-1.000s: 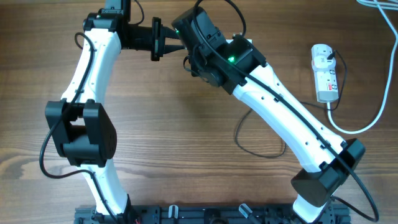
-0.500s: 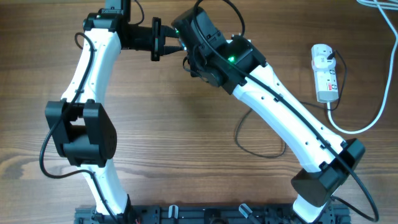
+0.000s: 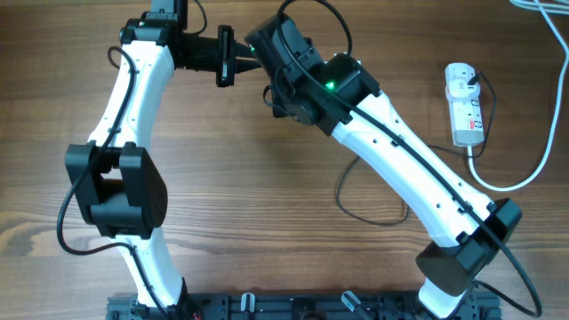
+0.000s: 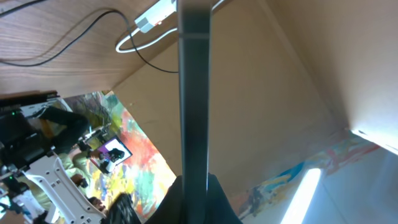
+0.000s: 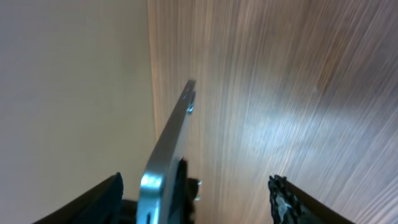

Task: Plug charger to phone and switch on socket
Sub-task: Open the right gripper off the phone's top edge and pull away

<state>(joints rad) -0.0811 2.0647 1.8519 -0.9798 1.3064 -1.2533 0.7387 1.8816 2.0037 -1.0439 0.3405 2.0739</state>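
Wood-grain table [image 3: 267, 169] carries one white socket [image 3: 467, 105] at the far right and one black charger [image 3: 360, 212] looping under the right arm. Both arms reach far left, tips meeting. Left wrist: the left gripper [image 4: 199, 194] has its jaws clamped on the one phone [image 4: 193, 93], seen edge-on. Right wrist: the right gripper [image 5: 196, 183] has its jaws apart, the phone between them.

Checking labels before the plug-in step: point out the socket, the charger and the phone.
the socket [image 3: 466, 107]: overhead view, middle of its white body.
the charger [image 3: 339, 197]: overhead view, left bend of its thin black loop.
the phone [image 4: 193, 93]: left wrist view, its dark side edge, seen edge-on.
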